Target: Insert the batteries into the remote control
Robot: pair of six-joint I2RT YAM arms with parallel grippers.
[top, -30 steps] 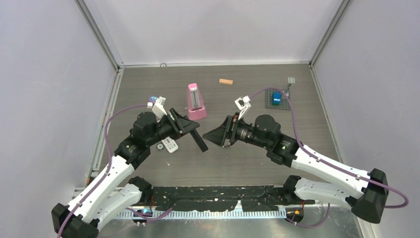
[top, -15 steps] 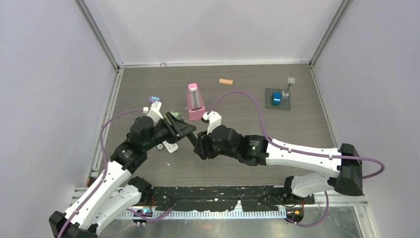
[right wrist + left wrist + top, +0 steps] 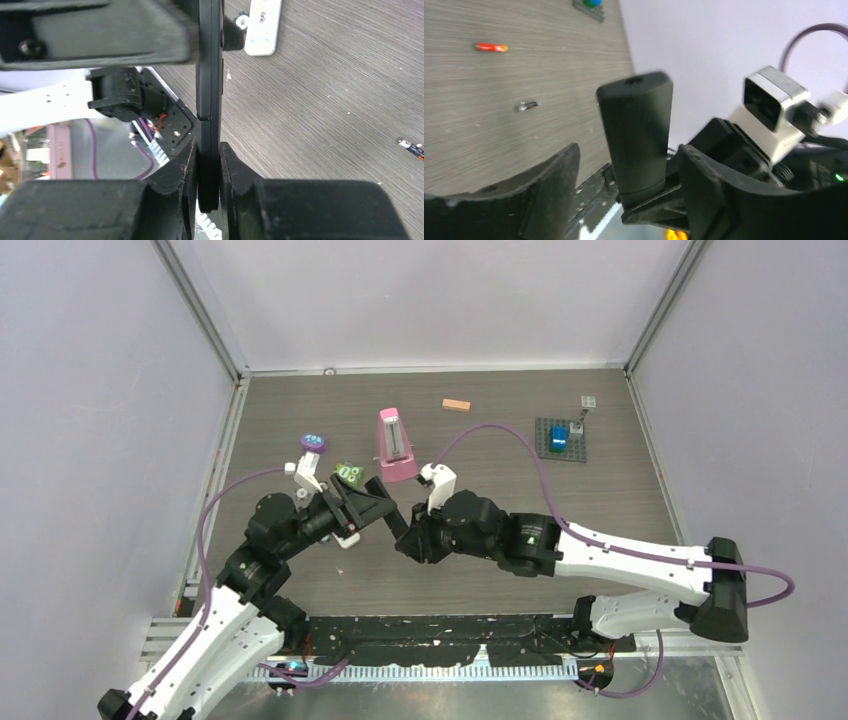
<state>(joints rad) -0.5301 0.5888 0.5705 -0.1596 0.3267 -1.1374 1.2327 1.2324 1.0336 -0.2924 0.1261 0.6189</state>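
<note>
- Right now you are holding the black remote in the air between the two arms, above the tabletop.
- Your right pincer is clamping one end of the remote, with a finger pressing on each flat face.
- Your left pincer is standing wide around the same remote, with a visible gap on at least one side, so it is not gripping.
- Judging from that, you are working through a change of grip between the two arms. No loading is under way yet, and I cannot tell whether the battery cover is on or off.
- Two batteries are lying loose on the tabletop, well apart from the remote: a red-orange one farther off and a darker cell nearer. The others are not showing clearly.
- A white remote is lying flat just beyond the left pincer.
- Next, you are probably needing to close the left pincer on the remote again and let go with the right one. Then bring the remote down with its battery bay facing up, so the free arm can go for a cell.
</note>
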